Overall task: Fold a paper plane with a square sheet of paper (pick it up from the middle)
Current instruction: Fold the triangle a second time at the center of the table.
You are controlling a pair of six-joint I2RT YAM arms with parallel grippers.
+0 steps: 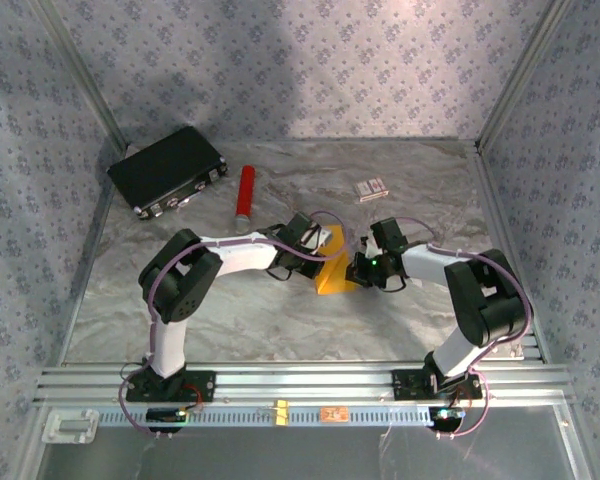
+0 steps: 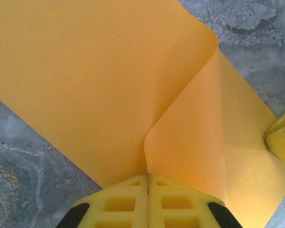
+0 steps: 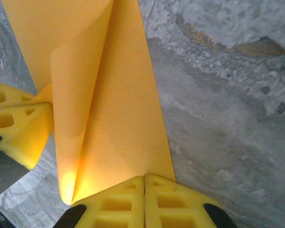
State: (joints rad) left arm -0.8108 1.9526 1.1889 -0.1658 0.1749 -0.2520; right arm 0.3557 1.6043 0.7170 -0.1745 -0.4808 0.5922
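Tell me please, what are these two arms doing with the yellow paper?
The two robot arms are folding an orange-yellow sheet of paper in the middle of the table. The left hand and the right hand are each shut on the paper, close together. One flap curves over but is not pressed flat, and no plane shape shows yet. A red cylinder, a black case and a small box lie behind.

The table [image 1: 230,310] has a grey top with a marble pattern and metal rails along its near edge. A flat black case [image 1: 168,170] lies at the back left corner. A red cylinder [image 1: 245,192] lies near it on the right, not touching it. A small white-and-red box [image 1: 372,188] lies further to the right. The orange-yellow sheet of paper [image 1: 335,268], partly folded, rests near the middle.
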